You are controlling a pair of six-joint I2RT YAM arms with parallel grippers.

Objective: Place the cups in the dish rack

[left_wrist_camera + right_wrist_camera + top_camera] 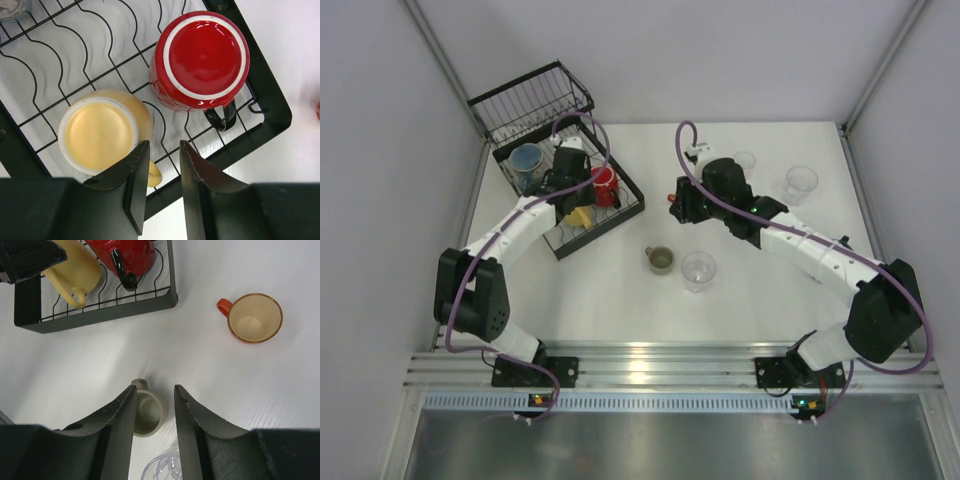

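Black left claw [162, 150] narrowly parted, empty beside yellow mug [100, 132], right claw [155, 389] likewise, holding nothing

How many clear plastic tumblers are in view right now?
3, all on the table: a near tumbler beside the olive-grey mug, a far tumbler, and a far-right tumbler. More may be hidden.

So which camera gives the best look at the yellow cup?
The left wrist view: the yellow cup lies large in the rack, its base facing the camera. The right wrist view catches its side and handle; the overhead view shows only a bit beside the left arm.
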